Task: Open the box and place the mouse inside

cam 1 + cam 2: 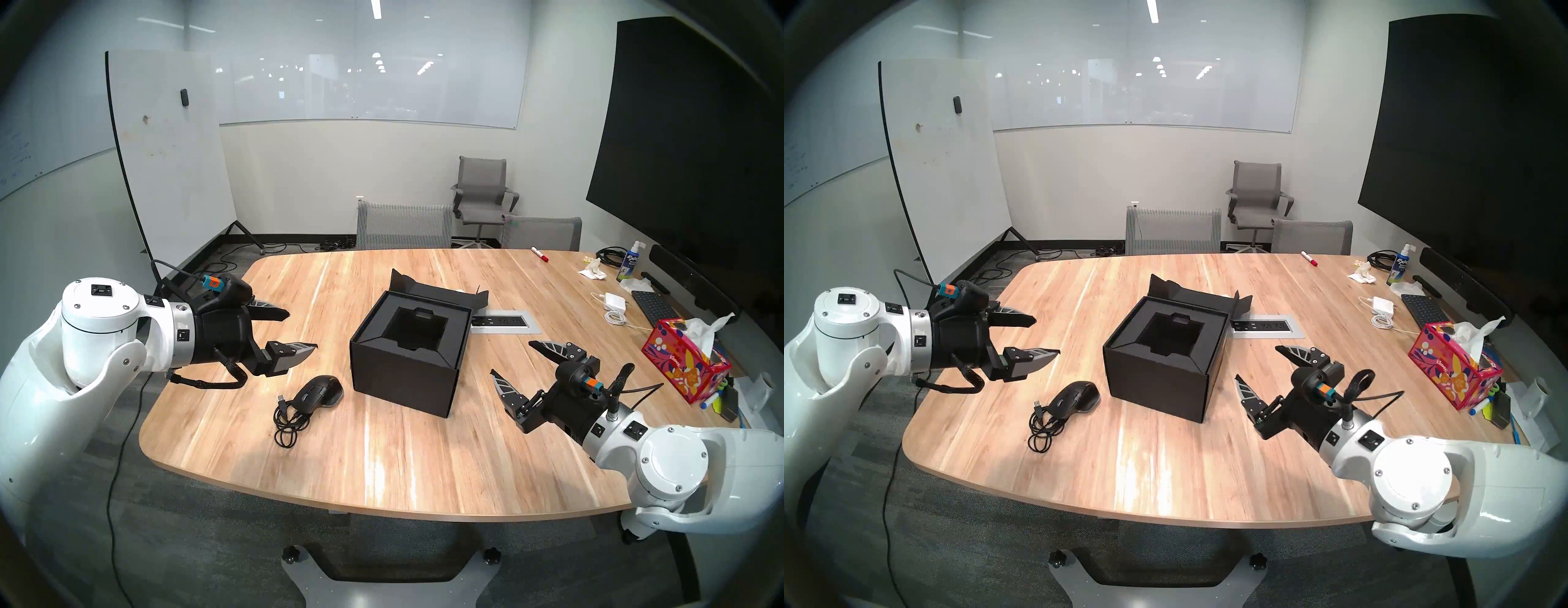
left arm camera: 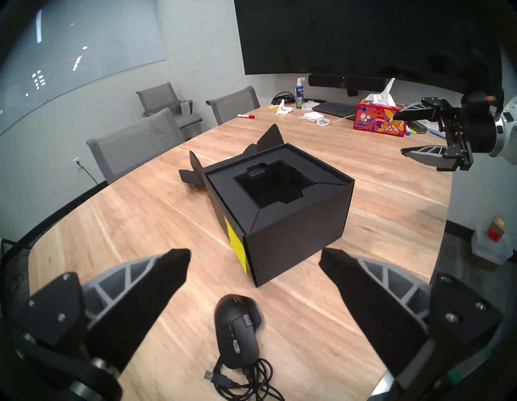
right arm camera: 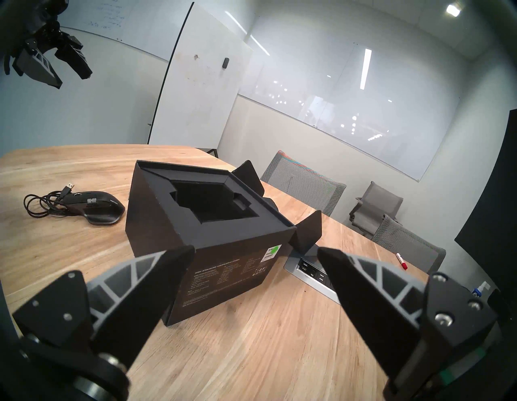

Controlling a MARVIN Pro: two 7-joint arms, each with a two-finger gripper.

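Left wrist view shows my left claw point(image 2: 254, 261) spread wide and empty above the wooden table point(image 2: 117, 224). Directly below, between my fingertips, lies the mouse point(image 2: 237, 330), its long axis running away from me toward the box point(image 2: 279, 207); its cable point(image 2: 246, 378) is coiled at the end nearest me. Beyond the mouse, the box stands with its lid flaps folded back and the moulded hollow bare. My right claw point(image 1: 511, 358) hangs on the box's far side, also spread, gripping nothing.
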